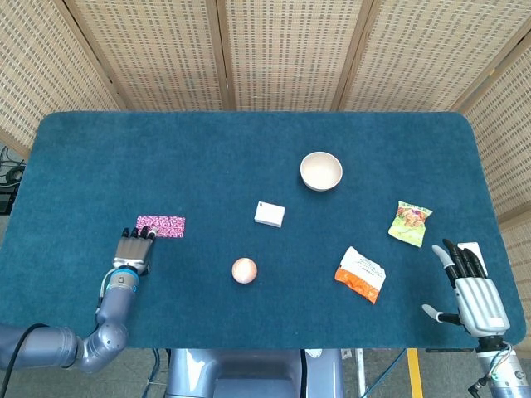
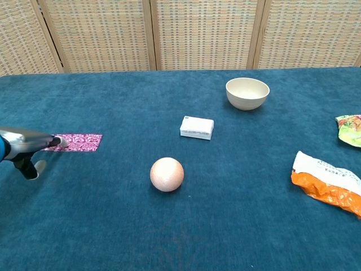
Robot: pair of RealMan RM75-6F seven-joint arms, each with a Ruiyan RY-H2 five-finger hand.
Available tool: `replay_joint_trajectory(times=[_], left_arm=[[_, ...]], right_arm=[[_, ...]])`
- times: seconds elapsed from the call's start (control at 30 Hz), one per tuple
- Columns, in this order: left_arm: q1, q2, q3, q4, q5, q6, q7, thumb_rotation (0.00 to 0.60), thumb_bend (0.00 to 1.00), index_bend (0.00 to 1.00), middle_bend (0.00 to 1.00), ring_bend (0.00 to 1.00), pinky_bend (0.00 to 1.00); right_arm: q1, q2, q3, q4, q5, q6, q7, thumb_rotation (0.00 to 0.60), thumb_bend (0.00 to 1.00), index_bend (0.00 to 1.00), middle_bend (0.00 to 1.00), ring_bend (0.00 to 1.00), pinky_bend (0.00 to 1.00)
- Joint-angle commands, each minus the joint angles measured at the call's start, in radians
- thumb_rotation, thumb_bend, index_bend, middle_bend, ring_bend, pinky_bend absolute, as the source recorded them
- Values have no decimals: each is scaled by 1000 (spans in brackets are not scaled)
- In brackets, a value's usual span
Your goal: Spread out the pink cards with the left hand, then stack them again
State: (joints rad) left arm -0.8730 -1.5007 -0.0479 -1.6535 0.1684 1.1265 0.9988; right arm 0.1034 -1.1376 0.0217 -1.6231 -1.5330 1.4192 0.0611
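The pink patterned cards lie fanned into a long strip on the blue table, left of centre. My left hand lies flat with fingers extended, its fingertips pressing the strip's left end. It holds nothing. My right hand rests at the table's near right corner, fingers spread and empty; the chest view does not show it.
A pinkish ball sits near the front middle. A small white box, a cream bowl, an orange-white packet and a green snack bag lie to the right.
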Motion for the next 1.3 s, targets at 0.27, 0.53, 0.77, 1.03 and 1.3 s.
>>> replay_joint_trajectory(times=[0.27, 0.53, 0.77, 1.03, 1.3], left_arm=[[26, 36, 32, 34, -6, -30, -20, 600, 717, 0, 0, 0, 0], [43, 72, 46, 39, 0, -46, -39, 600, 715, 0, 0, 0, 0], [51, 104, 49, 39, 9, -53, -54, 600, 713, 0, 0, 0, 0], [52, 138, -6, -32, 80, -73, -137, 600, 715, 0, 0, 0, 0], [3, 50, -27, -48, 63, -20, -98, 600, 718, 0, 0, 0, 0]], right_arm=[[0, 0, 1, 0, 2, 0, -3, 600, 105, 0, 0, 0, 0], [-1, 1, 3, 0, 2, 5, 6, 600, 105, 0, 0, 0, 0], [-4, 6, 7, 2, 5, 12, 20, 600, 105, 0, 0, 0, 0], [-5, 4, 7, 4, -5, 20, 23, 600, 105, 0, 0, 0, 0], [-7, 15, 9, 6, -2, 22, 49, 600, 105, 0, 0, 0, 0]])
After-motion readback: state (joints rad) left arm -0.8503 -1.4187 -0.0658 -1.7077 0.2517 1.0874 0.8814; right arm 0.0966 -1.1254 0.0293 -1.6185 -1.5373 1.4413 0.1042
